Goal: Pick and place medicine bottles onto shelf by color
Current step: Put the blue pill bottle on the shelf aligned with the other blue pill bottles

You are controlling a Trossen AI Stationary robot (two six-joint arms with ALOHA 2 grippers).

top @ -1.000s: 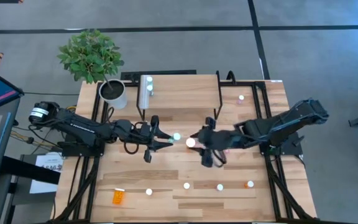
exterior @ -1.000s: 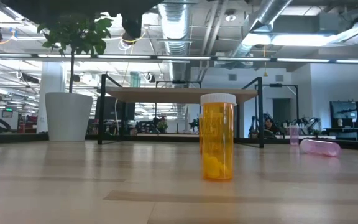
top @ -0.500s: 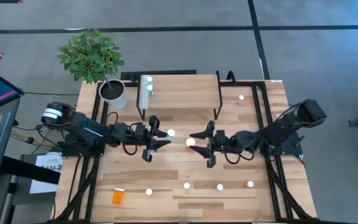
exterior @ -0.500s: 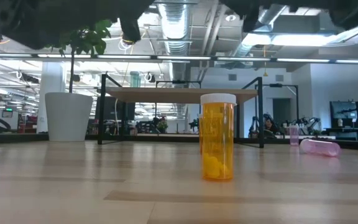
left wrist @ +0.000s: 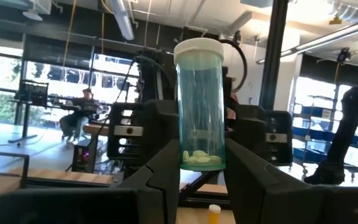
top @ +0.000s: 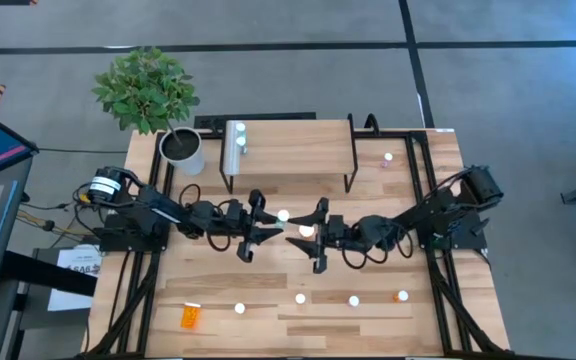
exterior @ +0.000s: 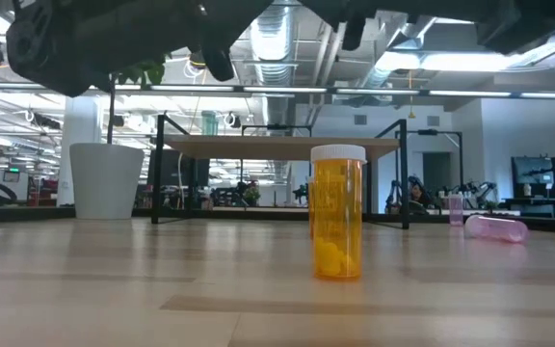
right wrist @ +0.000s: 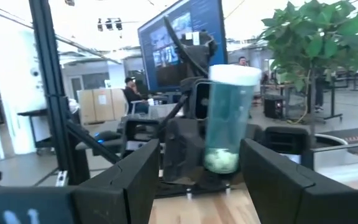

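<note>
Teal bottle (left wrist: 201,106) with white cap, orange bottle (exterior: 338,214) with white cap, pink bottle (exterior: 495,228), white plant pot (exterior: 107,180), light-wood shelf (top: 293,146) on black legs

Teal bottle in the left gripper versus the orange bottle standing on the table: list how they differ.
Colour: the teal bottle has a blue-green body, the orange bottle an orange one.
Support: the teal bottle is clamped between the fingers of the left gripper; the orange bottle stands free on the table, with nothing touching it.
Shared: both are upright, with white caps and a few pills at the bottom.
</note>
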